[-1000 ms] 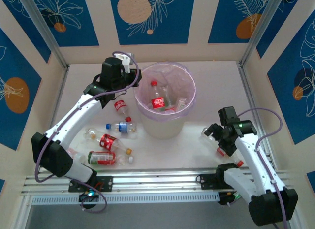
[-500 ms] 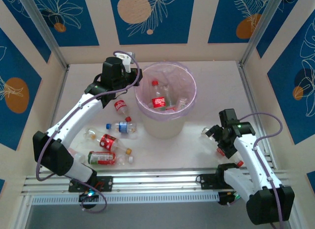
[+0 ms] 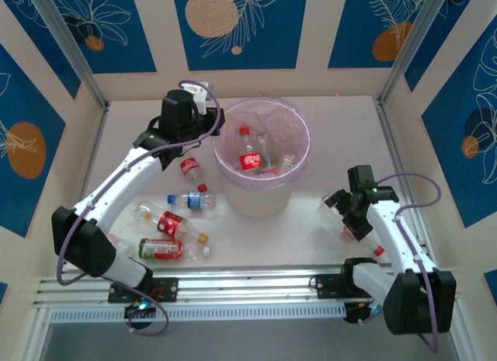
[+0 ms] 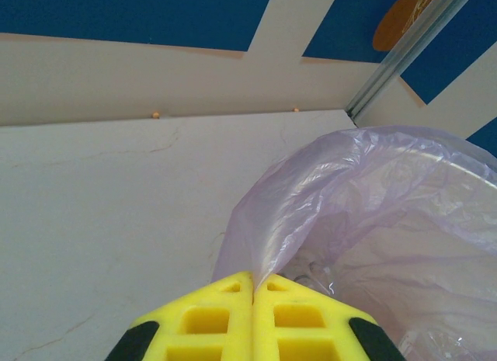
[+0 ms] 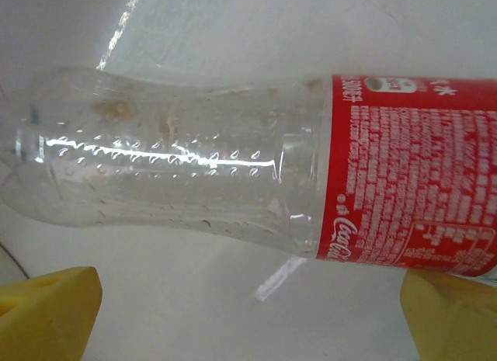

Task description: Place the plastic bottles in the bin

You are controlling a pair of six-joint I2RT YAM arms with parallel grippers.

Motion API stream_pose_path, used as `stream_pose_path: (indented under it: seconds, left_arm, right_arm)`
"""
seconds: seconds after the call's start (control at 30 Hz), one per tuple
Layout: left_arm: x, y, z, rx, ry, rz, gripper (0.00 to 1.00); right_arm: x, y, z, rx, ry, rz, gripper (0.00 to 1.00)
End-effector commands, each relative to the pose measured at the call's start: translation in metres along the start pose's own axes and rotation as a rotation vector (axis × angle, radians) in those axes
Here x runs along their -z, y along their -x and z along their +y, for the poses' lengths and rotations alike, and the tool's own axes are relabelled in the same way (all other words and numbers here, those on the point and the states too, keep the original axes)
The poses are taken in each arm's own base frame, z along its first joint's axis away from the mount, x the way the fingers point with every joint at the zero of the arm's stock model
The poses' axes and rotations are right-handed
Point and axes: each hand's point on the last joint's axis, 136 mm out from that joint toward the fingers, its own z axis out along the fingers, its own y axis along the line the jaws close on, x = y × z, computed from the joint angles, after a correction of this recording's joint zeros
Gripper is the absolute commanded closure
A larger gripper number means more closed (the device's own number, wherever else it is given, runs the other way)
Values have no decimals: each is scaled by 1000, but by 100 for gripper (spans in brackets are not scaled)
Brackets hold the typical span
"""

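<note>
The bin (image 3: 256, 199) is sitting just ahead of my left hand (image 4: 254, 282), which is pressing shut, apparently pinching its liner (image 4: 326, 198). My right hand (image 5: 248, 314) is spreading wide and empty, above a red-labelled bottle (image 5: 233, 167) lying on the table (image 5: 233, 35). I am judging that closing on the bottle's body comes next. Its cap is running out of view.

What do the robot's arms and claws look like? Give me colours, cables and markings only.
The left arm and right arm both have white tube links, black joints and a lilac cable. The right carries a small green light. The left claw and right claw have yellow fingers; the left's show square cut-outs and black edges.
</note>
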Motion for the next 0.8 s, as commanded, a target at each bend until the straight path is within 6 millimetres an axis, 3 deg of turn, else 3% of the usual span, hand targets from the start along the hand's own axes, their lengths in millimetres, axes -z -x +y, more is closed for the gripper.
stream_pose_path:
  seconds: [0.0, 0.27, 0.43, 0.5, 0.6, 0.77]
  left_arm:
    - [-4, -8, -1, 7, -9, 44, 100]
    - [-6, -8, 0, 3, 0, 49, 100]
    - [-8, -8, 1, 8, 3, 51, 100]
    - [-8, -8, 0, 10, 2, 51, 100]
    - [-8, -8, 0, 9, 2, 49, 100]
    - [-7, -9, 0, 9, -2, 50, 100]
  right_arm:
    - [-6, 6, 12, 14, 32, 0, 1]
    - [-2, 32, 53, 104, 100, -39, 1]
    - [29, 33, 84, 273, 145, -26, 1]
    - [46, 35, 83, 357, 112, -33, 1]
    - [57, 52, 67, 517, -5, -73, 1]
    - [34, 86, 52, 658, -58, -32, 1]
